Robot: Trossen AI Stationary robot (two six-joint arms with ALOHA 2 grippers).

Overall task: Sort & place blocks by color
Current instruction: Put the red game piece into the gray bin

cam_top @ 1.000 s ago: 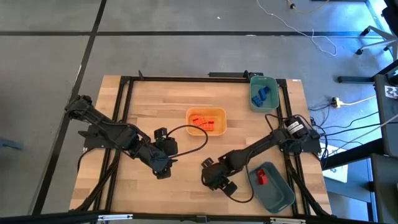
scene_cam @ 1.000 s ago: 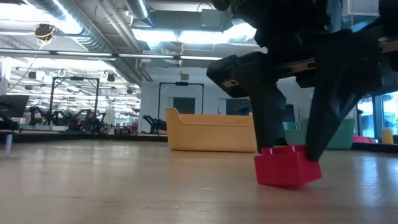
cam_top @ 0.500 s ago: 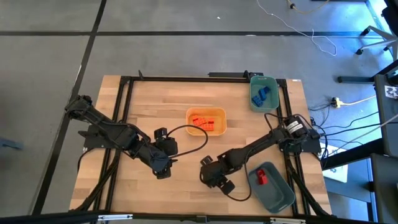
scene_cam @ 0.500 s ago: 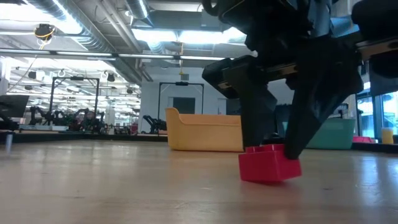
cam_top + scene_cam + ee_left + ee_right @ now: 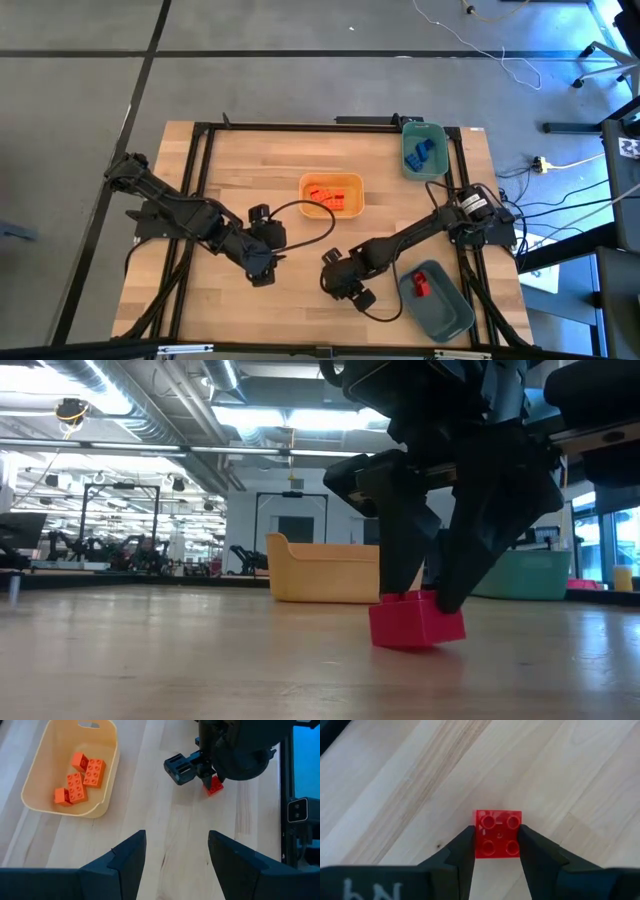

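Observation:
My right gripper (image 5: pixel 337 282) stands near the table's near edge, right of the middle, shut on a small red block (image 5: pixel 497 834). The block also shows in the low view (image 5: pixel 416 622) and in the left wrist view (image 5: pixel 215 785). My left gripper (image 5: pixel 262 272) is open and empty, to the left of the right one, above bare wood (image 5: pixel 177 855). Orange blocks (image 5: pixel 80 777) lie in the yellow-orange tray (image 5: pixel 305 185). Blue blocks (image 5: pixel 420 152) lie in the far teal bin. Two red blocks lie in the near teal bin. My right gripper pinches the red block by two opposite side walls (image 5: pixel 478 840) between its two fingers, studs up. The fingers (image 5: pixel 400 550) come from above, pointing down. The block sits a little tilted at table height; whether its bottom edge (image 5: pixel 385 643) touches the wood I cannot tell.
The tray (image 5: pixel 100 805) stands at the table's middle. One teal bin (image 5: pixel 440 135) stands at the far right, the other (image 5: pixel 450 315) at the near right, close to my right arm. A black cable (image 5: pixel 310 235) loops between the arms. Bare wood lies between the grippers.
My right gripper has gone toward the table's left edge with the red block between its fingers. The block has stayed at table height and now sits a little more tilted.

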